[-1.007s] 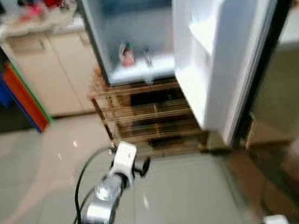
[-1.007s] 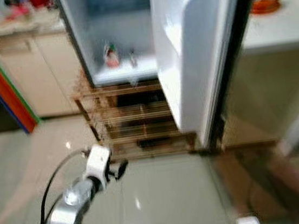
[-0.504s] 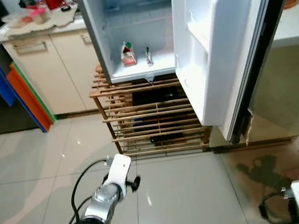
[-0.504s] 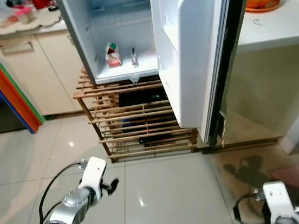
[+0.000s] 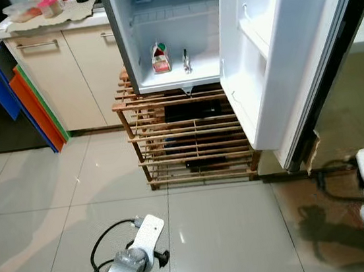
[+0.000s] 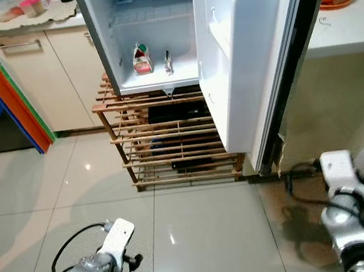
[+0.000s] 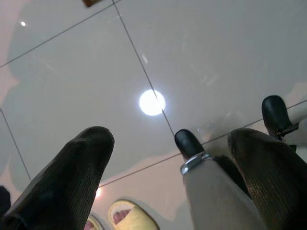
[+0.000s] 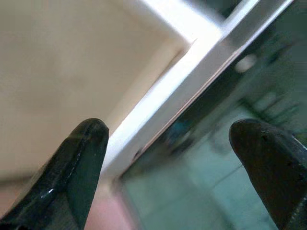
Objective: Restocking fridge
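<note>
- Fridge (image 5: 170,38) open, door (image 5: 279,58) swung wide, standing on wooden rack (image 5: 192,135).
- Small carton (image 5: 158,58) and small bottle (image 5: 186,61) side by side on fridge's bottom shelf.
- Left gripper (image 7: 172,163) low over tiled floor (image 5: 234,236), jaws apart, empty.
- Right gripper (image 8: 177,163) jaws apart, empty, near cream counter (image 6: 347,23) side.

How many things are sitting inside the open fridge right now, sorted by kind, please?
Cartons: 1, a small red and white one
Small bottles: 1, beside the carton
Total: 2, both on the bottom shelf of the fridge
</note>
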Robot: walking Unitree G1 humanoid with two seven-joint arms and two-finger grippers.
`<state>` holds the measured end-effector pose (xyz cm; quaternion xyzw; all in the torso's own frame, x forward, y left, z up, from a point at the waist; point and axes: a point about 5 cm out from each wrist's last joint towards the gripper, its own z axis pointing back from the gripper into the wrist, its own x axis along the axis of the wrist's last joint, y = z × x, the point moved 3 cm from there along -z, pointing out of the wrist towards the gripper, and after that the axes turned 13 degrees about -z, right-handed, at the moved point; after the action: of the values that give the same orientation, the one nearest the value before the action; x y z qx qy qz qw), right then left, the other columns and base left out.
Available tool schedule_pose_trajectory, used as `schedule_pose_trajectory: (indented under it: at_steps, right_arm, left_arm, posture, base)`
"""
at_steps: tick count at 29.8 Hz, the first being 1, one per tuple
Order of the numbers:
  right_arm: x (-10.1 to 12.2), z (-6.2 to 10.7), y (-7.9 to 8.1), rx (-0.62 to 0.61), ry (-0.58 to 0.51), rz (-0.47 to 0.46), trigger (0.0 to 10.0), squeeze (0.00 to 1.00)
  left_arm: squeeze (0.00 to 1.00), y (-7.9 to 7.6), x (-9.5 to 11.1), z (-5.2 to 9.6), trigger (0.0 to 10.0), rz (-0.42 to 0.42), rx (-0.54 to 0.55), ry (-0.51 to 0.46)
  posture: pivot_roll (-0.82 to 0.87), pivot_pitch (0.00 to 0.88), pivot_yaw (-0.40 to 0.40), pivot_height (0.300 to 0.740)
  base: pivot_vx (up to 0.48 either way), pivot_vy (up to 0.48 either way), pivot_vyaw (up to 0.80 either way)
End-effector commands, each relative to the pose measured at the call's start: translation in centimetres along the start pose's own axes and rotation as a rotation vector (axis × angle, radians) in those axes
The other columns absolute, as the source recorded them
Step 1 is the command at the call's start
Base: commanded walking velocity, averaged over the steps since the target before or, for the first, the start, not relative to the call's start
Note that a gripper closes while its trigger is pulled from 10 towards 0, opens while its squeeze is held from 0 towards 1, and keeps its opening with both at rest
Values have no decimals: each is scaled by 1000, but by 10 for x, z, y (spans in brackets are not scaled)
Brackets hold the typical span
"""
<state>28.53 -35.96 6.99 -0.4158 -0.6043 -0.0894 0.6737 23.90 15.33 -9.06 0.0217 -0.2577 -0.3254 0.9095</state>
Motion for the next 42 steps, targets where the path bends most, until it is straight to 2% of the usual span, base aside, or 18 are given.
schedule_pose_trajectory:
  at_steps: [1,4,7,9,10,11,13,20,22,27,28,30,32,33,34,35,38,42]
  right_arm:
    - [24,-11,-4,-42,-73,-30,10000,0]
    - [45,-19,-3,-50,-137,-76,10000,0]
    - [79,-23,12,28,-208,-252,10000,0]
    - [84,-23,15,46,-211,-285,10000,0]
    - [102,-21,27,120,-223,-405,10000,0]
    - [102,-21,27,120,-223,-405,10000,0]
    - [122,-16,38,192,-251,-504,10000,0]
    - [142,-10,53,304,-239,-641,10000,0]
    - [159,3,71,423,-216,-748,10000,0]
    - [188,27,104,583,-179,-891,10000,0]
    - [208,47,127,702,-154,-964,10000,0]
    - [228,70,147,830,-142,-1018,10000,0]
    - [236,81,155,887,-145,-1034,10000,0]
    - [246,94,161,962,-152,-1052,10000,0]
    - [266,122,168,1133,-154,-1114,10000,0]
    - [269,128,169,1170,-156,-1118,10000,0]
    - [269,128,167,1173,-163,-1096,10000,0]
    - [249,101,154,1058,-126,-1071,10000,0]
  left_arm:
    - [0,1,-9,1,10000,-13,7,36]
    - [0,1,-8,0,10000,-16,9,41]
    - [0,1,-1,0,10000,-13,12,37]
    - [0,1,-1,0,10000,-12,12,38]
    - [0,0,1,-1,10000,-6,12,32]
    - [0,0,1,-1,10000,-6,12,32]
    - [0,0,1,-1,10000,-3,13,29]
    - [0,1,0,-1,10000,-6,16,33]
    - [0,1,-1,-1,10000,-6,18,37]
    - [0,0,-1,-1,10000,-6,14,40]
    - [0,0,0,-1,10000,-6,12,41]
    - [0,0,0,-1,10000,-6,11,43]
    - [0,0,0,-1,10000,-6,10,43]
    - [0,0,0,-1,10000,-6,9,42]
    - [0,0,2,-1,10000,-2,11,38]
    - [0,0,2,-1,10000,1,12,36]
    - [0,0,2,-1,10000,3,13,34]
    - [0,1,5,-1,10000,11,22,10]
  posture:
    - [-1,0,32,740]
    - [1,0,25,740]
    - [3,0,21,740]
    - [3,0,21,740]
    - [5,0,18,740]
    - [5,0,18,740]
    - [5,0,18,740]
    - [7,0,18,740]
    - [8,0,18,740]
    - [5,0,18,740]
    - [6,0,18,740]
    - [6,0,18,740]
    - [6,0,18,740]
    - [11,0,14,740]
    - [17,0,11,740]
    - [18,0,10,740]
    - [20,0,10,740]
    - [22,0,10,740]
  base:
    - [0,0,0]
    - [0,0,0]
    - [0,0,0]
    - [0,0,0]
    - [0,0,0]
    - [0,0,0]
    - [0,0,0]
    - [0,0,0]
    - [0,0,0]
    - [0,0,0]
    - [0,0,0]
    - [0,0,0]
    - [0,0,0]
    - [0,0,0]
    - [0,0,0]
    - [0,0,0]
    - [0,0,0]
    - [0,0,0]
